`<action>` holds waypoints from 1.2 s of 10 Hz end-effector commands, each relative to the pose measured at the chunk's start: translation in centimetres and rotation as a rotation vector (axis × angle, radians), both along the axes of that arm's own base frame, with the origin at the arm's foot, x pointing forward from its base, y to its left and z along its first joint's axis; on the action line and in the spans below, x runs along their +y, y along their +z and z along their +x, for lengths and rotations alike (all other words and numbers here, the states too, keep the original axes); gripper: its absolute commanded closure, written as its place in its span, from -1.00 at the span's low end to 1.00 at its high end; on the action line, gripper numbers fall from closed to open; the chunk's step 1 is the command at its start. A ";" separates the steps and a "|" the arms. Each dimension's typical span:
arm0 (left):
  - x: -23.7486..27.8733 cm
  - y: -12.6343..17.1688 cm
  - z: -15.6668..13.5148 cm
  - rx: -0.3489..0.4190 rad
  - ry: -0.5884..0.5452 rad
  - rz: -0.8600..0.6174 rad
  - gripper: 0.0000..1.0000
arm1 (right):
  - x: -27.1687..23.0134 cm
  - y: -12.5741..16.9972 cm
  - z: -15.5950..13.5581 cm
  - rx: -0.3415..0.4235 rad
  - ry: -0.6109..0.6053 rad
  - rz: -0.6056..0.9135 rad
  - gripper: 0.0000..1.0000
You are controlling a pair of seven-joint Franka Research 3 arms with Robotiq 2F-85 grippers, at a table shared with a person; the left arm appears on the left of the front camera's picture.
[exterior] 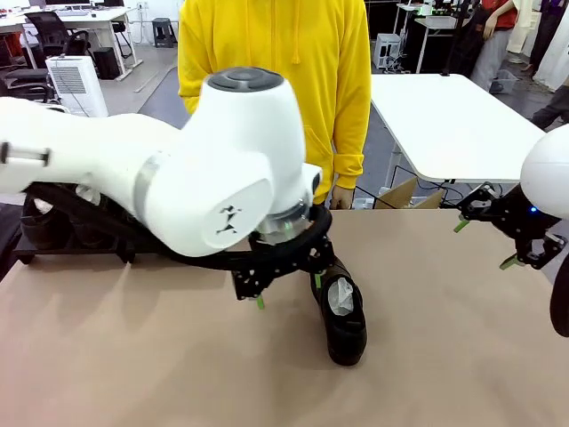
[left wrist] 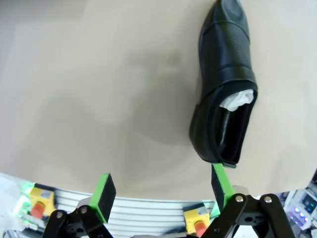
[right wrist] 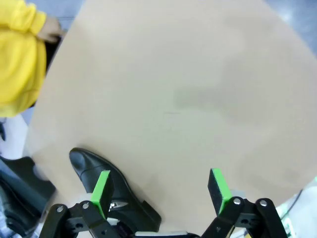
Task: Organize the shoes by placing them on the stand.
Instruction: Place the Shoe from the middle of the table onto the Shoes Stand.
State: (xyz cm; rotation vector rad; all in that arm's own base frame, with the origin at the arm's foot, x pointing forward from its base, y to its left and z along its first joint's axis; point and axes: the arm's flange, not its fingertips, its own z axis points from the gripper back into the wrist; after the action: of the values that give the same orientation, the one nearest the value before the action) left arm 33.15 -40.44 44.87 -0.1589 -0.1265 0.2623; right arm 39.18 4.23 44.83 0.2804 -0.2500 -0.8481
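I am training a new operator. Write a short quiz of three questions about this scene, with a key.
1. True or false: the left gripper is shut on the shoe.
2. What fills the shoe's opening?
A. a sock
B. white paper
C. nothing
3. What colour are the pads on the right gripper's fingers?

Key:
1. False; its fingers stand open, one pad near the heel.
2. B
3. Green
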 end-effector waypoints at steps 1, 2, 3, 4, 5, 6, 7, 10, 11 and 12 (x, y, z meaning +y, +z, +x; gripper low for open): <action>-2.1 0.7 0.7 -0.025 -0.033 0.020 -1.00 | 1.1 1.0 -0.4 -0.046 0.092 -0.002 -1.00; -2.5 0.6 0.7 -0.034 -0.072 0.025 -1.00 | 1.1 1.0 -0.4 -0.046 0.092 -0.002 -1.00; -3.2 -0.1 0.8 -0.070 -0.150 0.037 -1.00 | 1.1 1.0 -0.4 -0.046 0.092 -0.002 -1.00; -4.0 -1.1 1.4 -0.090 -0.191 0.075 -1.00 | 1.1 1.0 -0.4 -0.046 0.092 -0.002 -1.00; -4.6 -2.3 2.1 -0.101 -0.221 0.111 -1.00 | 1.1 1.0 -0.4 -0.046 0.092 -0.002 -1.00; -5.0 -3.2 2.6 -0.080 -0.228 0.131 -1.00 | 1.1 1.0 -0.4 -0.046 0.092 -0.002 -1.00; -5.4 -4.1 3.0 -0.058 -0.225 0.139 -1.00 | 1.1 1.0 -0.4 -0.046 0.092 -0.002 -1.00; -6.2 -7.0 4.2 -0.034 -0.201 0.120 -1.00 | 1.1 1.0 -0.4 -0.046 0.092 -0.002 -1.00; -6.3 -7.6 4.4 -0.033 -0.194 0.120 -1.00 | 1.1 1.0 -0.4 -0.046 0.092 -0.002 -1.00; -6.5 -8.5 4.6 0.011 -0.189 0.154 -1.00 | 1.1 1.0 -0.4 -0.046 0.092 -0.002 -1.00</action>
State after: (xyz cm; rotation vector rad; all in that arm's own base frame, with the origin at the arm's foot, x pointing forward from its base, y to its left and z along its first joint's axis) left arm 37.49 -46.28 36.45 -0.0398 -0.1286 0.0390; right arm 38.78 5.59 45.92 0.2933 -0.2730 -0.7691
